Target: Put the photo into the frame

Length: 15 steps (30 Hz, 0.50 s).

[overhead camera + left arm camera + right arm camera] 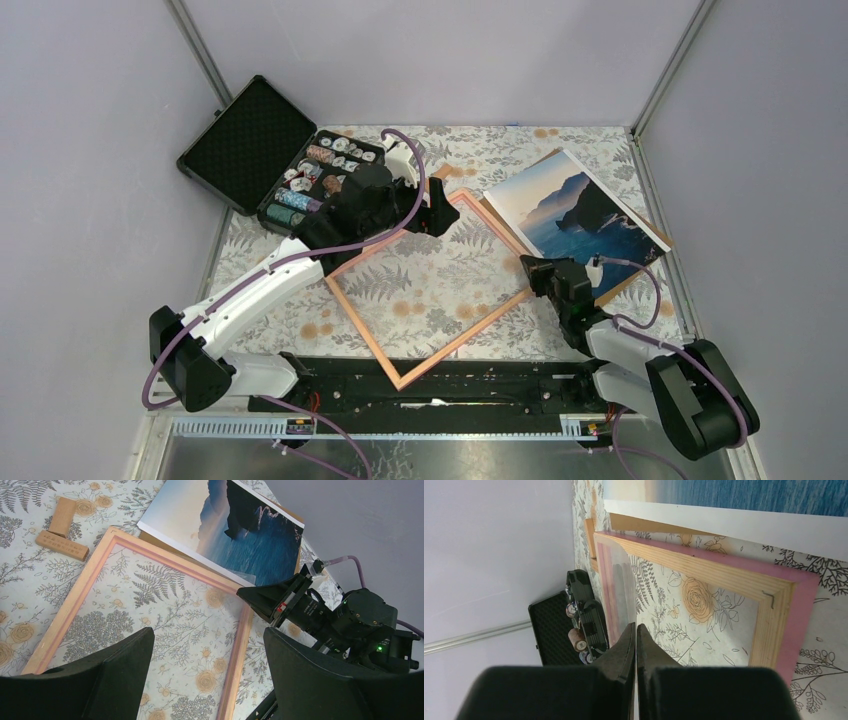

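Right claw, shut on a clear plastic sheet, is risking skidding the photo away from the frame; left claw is gaping empty.

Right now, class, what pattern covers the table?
Grey ferns and tan roses on the white tablecloth; clearest in the left wrist view.

Photo, face up, lies far right; empty pinkish frame lies flat beside it, centre.

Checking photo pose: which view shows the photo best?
Top external: nearly the whole photo shows, its near edge partly behind the right gripper. Left wrist crops its top; right wrist shows an edge strip.
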Available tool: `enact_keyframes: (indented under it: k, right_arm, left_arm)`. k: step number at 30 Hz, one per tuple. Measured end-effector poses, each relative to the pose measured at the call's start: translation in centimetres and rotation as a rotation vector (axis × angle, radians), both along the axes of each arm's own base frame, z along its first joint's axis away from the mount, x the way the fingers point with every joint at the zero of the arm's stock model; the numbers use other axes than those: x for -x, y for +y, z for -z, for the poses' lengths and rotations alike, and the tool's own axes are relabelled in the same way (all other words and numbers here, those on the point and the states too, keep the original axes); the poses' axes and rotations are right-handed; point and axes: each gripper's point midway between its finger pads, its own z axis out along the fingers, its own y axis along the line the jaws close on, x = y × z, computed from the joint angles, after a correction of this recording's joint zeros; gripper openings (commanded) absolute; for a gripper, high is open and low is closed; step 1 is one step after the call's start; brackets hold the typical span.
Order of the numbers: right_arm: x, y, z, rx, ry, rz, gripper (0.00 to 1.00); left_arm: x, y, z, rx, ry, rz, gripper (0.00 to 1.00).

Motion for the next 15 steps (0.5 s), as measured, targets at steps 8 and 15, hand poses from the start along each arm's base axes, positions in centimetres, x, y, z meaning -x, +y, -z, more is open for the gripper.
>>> enact_keyframes:
  k: [8, 15]
  right_arm:
    - [0.3, -0.09, 0.18, 0.014, 0.007, -0.006, 0.0]
    - [0.53, -0.12, 0.51, 0.016, 0.015, -0.009, 0.0]
  left_arm:
    - [0.01, -0.01, 0.0, 0.0, 0.0, 0.0, 0.85]
    - [0.01, -0.01, 0.0, 0.0, 0.0, 0.0, 0.85]
